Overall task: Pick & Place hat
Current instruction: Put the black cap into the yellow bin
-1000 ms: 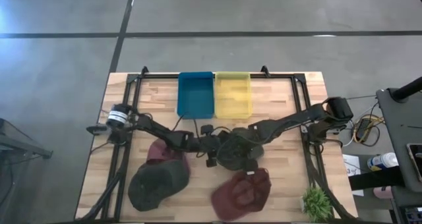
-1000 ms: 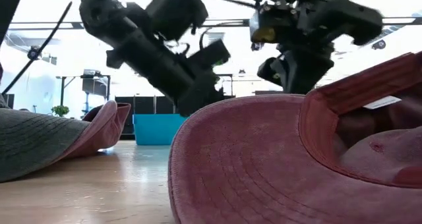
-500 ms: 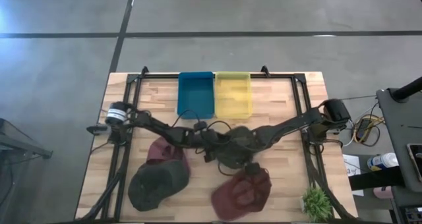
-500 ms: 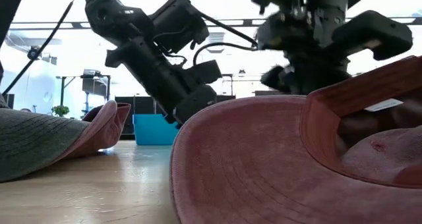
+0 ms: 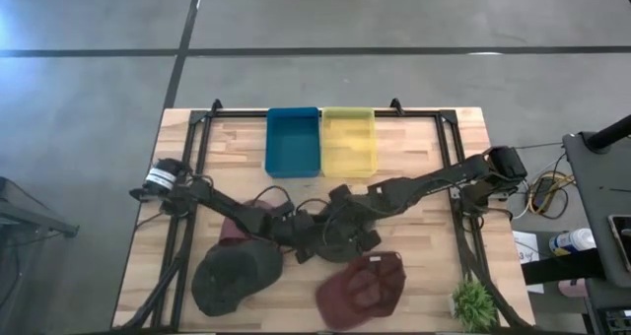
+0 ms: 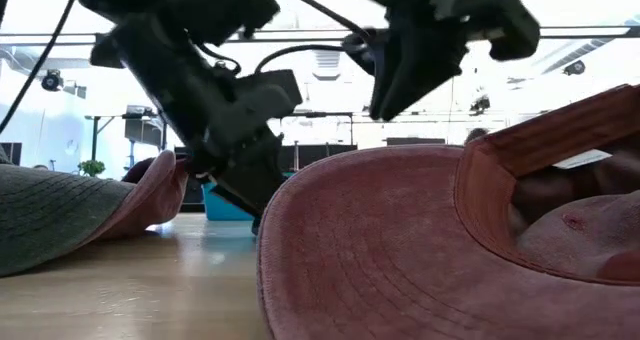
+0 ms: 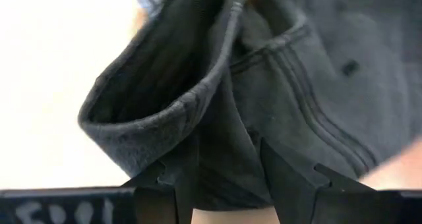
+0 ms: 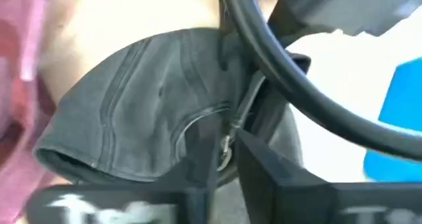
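Observation:
A dark grey hat (image 5: 343, 244) is at mid-table between my two grippers; the red hat's brim hides it in the low view. My left gripper (image 5: 308, 241) reaches it from the table's left and is part open at its cloth (image 7: 290, 85). My right gripper (image 5: 353, 222) comes from the right and stands over its back, slightly open above the strap, with the crown (image 8: 132, 118) beyond it. In the low view my left gripper (image 6: 255, 205) is low near the table and my right gripper (image 6: 385, 110) is higher. My left gripper holds its two fingers apart at the grey hat's crown (image 7: 227, 138), beside the turned-up rim (image 7: 151, 112). It slants down from the table's left. Whether the hat rests on the table, I cannot tell. My right gripper is above the hat's back strap, at its metal buckle (image 8: 226, 148), with nothing in the narrow gap between its fingers (image 8: 198, 158). It comes slanting down from the table's right. The crown bulges away beyond the fingers.
A maroon hat (image 5: 237, 225) and an olive hat (image 5: 232, 276) lie near left, and a red hat (image 5: 362, 286) lies near centre with its brim (image 6: 380, 250) close to the low camera. Blue (image 5: 293, 141) and yellow (image 5: 348, 141) bins stand at the far edge. A small plant (image 5: 473, 301) is near right.
Both wrists have rolled. My left gripper has gone toward the table's near left and sunk lower in the low view; my right gripper has risen a little. The grey hat has shifted with them slightly toward the near left.

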Robot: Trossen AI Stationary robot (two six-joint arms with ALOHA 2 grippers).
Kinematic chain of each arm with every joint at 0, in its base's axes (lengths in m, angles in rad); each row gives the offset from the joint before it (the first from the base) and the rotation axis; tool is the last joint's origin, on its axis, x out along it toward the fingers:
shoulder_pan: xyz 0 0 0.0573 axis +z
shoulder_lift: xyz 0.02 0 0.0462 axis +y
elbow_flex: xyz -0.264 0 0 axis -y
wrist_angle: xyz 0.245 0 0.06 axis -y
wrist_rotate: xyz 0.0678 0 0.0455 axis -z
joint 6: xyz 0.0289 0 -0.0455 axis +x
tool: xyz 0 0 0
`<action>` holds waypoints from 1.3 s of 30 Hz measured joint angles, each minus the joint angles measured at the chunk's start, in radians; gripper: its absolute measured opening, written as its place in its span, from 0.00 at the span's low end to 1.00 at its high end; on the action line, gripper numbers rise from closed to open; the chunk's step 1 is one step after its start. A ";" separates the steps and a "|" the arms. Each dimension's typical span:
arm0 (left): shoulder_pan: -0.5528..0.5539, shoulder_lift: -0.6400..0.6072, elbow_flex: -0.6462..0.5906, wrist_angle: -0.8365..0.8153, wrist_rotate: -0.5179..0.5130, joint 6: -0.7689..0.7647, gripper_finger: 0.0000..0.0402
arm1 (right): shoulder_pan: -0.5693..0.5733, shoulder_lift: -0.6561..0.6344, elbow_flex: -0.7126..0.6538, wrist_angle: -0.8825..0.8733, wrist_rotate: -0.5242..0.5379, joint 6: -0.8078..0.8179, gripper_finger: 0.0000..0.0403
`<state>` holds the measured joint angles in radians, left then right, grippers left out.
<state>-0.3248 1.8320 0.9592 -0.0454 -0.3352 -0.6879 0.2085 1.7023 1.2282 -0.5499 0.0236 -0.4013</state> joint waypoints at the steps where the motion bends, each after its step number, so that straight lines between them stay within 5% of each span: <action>1: -0.007 -0.001 -0.001 0.025 0.019 -0.013 0.39 | 0.009 0.000 0.010 0.002 0.002 -0.022 0.19; 4: -0.009 -0.002 -0.002 0.160 0.120 0.024 0.39 | 0.031 0.000 0.028 -0.002 0.003 -0.051 0.28; 9: -0.004 0.001 -0.004 0.336 0.073 0.206 0.39 | 0.082 0.000 0.066 -0.105 0.152 0.067 0.42; 14: -0.023 -0.028 0.007 0.310 0.077 0.295 0.39 | 0.180 0.001 0.081 -0.200 0.216 0.283 0.49; 21: -0.112 -0.036 0.004 0.234 0.145 0.320 0.39 | 0.303 0.002 0.074 -0.213 0.320 0.576 0.50; 27: -0.150 -0.036 0.000 0.135 -0.046 0.449 0.39 | 0.319 0.037 0.071 -0.067 0.295 0.507 0.50; 39: -0.106 0.077 0.050 0.267 0.125 0.677 0.39 | 0.313 0.058 0.074 -0.045 0.294 0.612 0.50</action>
<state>-0.4304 1.9093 1.0093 0.2215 -0.2098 -0.0111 0.5213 1.7599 1.3022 -0.5952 0.3172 0.2105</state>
